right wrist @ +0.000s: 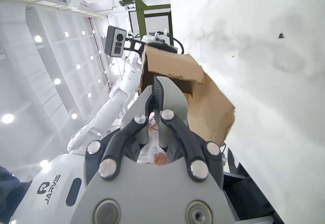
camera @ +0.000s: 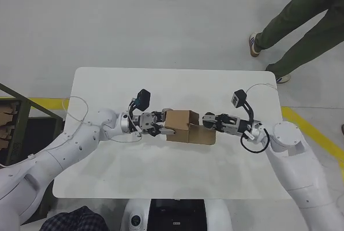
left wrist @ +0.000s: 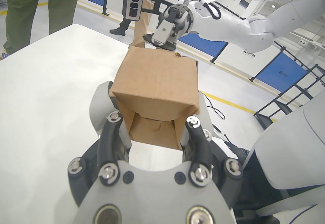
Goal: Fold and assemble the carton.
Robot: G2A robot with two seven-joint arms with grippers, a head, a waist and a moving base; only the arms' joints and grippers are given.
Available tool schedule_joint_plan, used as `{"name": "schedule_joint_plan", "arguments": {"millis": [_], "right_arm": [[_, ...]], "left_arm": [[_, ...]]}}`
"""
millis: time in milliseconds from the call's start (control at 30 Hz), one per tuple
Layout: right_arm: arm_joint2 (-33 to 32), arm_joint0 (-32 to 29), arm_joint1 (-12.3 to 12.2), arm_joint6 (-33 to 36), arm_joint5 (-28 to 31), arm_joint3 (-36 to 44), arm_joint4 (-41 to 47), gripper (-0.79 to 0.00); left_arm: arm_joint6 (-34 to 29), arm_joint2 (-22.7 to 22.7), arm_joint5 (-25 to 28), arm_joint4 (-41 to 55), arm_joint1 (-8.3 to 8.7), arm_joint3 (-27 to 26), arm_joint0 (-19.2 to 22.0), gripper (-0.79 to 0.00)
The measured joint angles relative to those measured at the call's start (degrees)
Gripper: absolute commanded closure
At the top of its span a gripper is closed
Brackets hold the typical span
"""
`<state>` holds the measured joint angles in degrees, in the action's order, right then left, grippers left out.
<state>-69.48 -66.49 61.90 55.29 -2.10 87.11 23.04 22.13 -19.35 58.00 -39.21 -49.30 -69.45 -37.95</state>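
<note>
Brown cardboard carton (camera: 182,126) sits over the middle of the white table (camera: 103,86), lying on its side and spanned between both arms; it hangs well off the surface. Left gripper (left wrist: 152,95) is clamped across the carton's near open end, one finger on each side wall. Right gripper (right wrist: 158,88) is at the far end with fingers closed together, tip just short of a ragged flap (right wrist: 177,65); can't tell if any cardboard edge is caught between them. A bigger loose flap (right wrist: 213,113) hangs out toward the table, unfolded. Step looks like closing the far-end flaps, with the tube already squared up. Next move likely needs the left to hold the body steady while the right pushes the loose flap inward without crushing the wall.
</note>
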Motion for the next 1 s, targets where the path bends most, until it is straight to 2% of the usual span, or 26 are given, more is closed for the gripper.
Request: {"name": "schedule_joint_plan", "arguments": {"millis": [167,500,733,867,1000], "right_arm": [[1.48,2.08,0.38,-3.01,-2.91,-1.67,-1.26,0.0],[5.8,4.13,0.9,3.91,-4.75,-0.04,-0.24,0.0],[7.27,4.46,1.09,3.95,-5.51,0.78,-0.57,0.0],[5.5,4.01,0.84,3.67,-4.37,0.22,0.9,0.0],[-0.32,0.7,-0.33,3.32,-3.1,1.86,2.45,0.0]], "left_arm": [[0.74,1.11,0.0,-0.28,0.06,-0.11,0.54,-0.382],[2.68,3.61,0.0,-0.48,0.12,0.26,2.27,-0.379],[4.76,5.13,0.0,-1.65,0.13,0.65,3.36,-0.376],[6.0,6.0,0.0,-2.08,0.13,1.3,3.95,-0.376],[7.25,6.79,0.0,-2.17,0.05,1.86,4.39,-0.379]]}}
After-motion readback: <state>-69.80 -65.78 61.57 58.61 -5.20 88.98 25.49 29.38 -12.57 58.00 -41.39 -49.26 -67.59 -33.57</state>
